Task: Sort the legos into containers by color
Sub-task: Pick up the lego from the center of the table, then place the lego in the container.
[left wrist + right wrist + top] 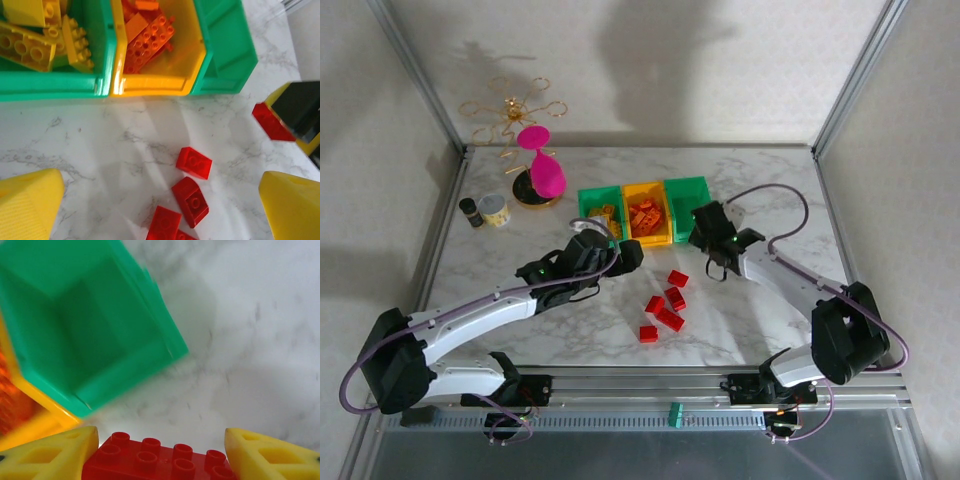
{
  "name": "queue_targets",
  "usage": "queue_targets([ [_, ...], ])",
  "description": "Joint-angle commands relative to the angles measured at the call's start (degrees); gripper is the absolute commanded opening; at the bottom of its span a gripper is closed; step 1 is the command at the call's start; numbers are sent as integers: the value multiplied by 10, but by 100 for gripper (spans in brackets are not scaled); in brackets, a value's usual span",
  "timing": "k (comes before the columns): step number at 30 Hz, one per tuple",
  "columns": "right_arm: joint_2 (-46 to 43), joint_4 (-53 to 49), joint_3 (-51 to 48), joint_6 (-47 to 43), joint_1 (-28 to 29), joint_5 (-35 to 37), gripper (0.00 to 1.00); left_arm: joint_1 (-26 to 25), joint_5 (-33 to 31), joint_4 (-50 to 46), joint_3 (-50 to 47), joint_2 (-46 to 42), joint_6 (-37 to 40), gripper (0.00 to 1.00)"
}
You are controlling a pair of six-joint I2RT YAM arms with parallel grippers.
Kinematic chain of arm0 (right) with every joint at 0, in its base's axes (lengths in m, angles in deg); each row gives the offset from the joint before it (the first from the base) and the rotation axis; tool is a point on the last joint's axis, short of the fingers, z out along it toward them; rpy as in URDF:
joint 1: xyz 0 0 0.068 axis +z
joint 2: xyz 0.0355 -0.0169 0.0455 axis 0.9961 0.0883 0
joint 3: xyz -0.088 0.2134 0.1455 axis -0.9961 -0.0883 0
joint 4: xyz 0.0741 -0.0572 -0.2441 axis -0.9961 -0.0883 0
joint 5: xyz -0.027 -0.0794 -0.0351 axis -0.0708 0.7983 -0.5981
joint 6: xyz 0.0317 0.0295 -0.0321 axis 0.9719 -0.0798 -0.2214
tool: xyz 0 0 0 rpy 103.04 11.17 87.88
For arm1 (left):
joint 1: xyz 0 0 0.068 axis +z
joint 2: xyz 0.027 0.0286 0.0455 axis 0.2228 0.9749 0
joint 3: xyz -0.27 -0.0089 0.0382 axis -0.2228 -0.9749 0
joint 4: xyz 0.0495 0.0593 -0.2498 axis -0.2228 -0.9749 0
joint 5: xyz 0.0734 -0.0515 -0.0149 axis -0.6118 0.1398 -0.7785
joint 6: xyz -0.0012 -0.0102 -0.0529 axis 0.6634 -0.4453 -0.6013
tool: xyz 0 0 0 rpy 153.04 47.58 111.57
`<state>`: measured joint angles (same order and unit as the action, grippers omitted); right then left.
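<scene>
**Reds bound for the empty bin**
In front of the orange bin (150, 86), left fingers (30, 205) hang spread over loose red legos (665, 300) on the tabletop (600, 335); to its right, right fingers (50, 455) pinch a red brick (160, 462) near the empty green bin (100, 325).

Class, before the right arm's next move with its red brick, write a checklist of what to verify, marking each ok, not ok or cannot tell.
1. Grip on red studded plastic brick in right pincer: ok.
2. Target, rightmost green plastic bin, empty: ok.
3. Right pincer over that bin: not ok, over marble tabletop beside it.
4. Brick clears bin rim: cannot tell.
5. Idle left pincer open, holding nothing: ok.
</scene>
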<state>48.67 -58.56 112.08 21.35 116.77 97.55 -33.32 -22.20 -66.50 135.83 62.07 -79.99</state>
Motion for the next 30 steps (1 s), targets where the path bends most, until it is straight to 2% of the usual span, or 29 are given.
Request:
queue_targets([
  [1, 33, 29, 57, -65, -29, 18, 59, 11, -21, 2, 32, 7, 18, 100],
  [6, 135, 82, 136, -115, -60, -14, 59, 32, -7, 23, 44, 27, 16, 100],
  [13, 274, 92, 270, -155, -74, -33, 59, 45, -2, 22, 74, 48, 29, 100],
  [17, 324, 82, 317, -166, -74, -36, 66, 53, 2, 26, 79, 54, 27, 100],
  [21, 328, 78, 324, -177, -72, -43, 75, 57, 13, 27, 77, 54, 24, 100],
  [30, 242, 61, 262, -196, -57, -51, 85, 57, 48, 24, 69, 26, 20, 100],
])
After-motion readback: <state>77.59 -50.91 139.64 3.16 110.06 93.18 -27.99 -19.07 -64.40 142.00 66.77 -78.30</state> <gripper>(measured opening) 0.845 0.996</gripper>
